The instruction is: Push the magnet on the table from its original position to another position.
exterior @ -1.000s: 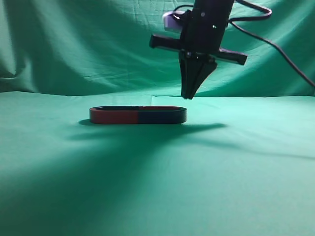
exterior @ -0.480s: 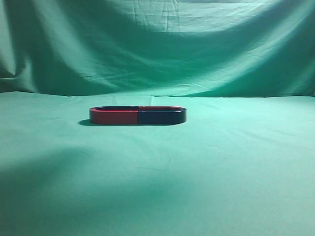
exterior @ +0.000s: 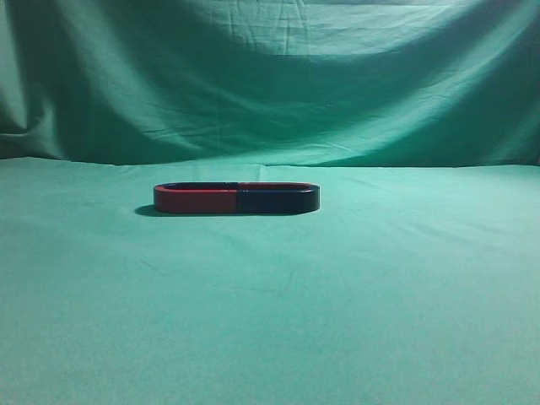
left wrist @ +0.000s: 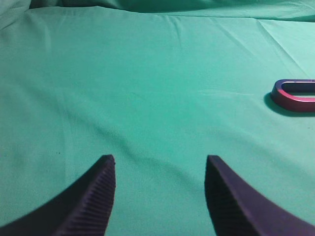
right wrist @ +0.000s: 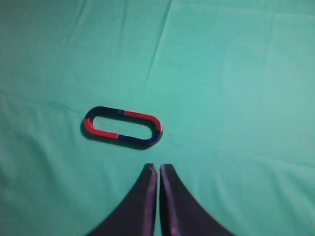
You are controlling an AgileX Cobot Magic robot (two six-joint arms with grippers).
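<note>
Here the flat oval ring magnet, half red and half dark blue (exterior: 236, 198), serves as the landmark: it lies flat on the green cloth-covered table (exterior: 270, 321), roughly mid-table and a little left of centre in the exterior view, with neither arm in sight there.

Furthest left of the magnet sits the left gripper (left wrist: 160, 191). Its two dark ribbed fingers (left wrist: 93, 196) are spread wide with only bare cloth between them, and the magnet's red end shows well apart from it, up at the right edge of the left wrist view (left wrist: 294, 96). My reading is that this arm is parked out of the way, jaws relaxed, and has no part in the push.

To the right of that, the right gripper (right wrist: 158, 169) has its fingers pressed together into a single narrow wedge, holding nothing. I judge that closed shape is deliberate: a blunt, stiff tip suits shoving a low flat thing better than open jaws would. In the right wrist view the magnet (right wrist: 123, 127) lies ahead of the tip and slightly to its left, clearly apart from it, with a strip of cloth between. The gripper appears raised well above the table, so no contact exists now.
</note>
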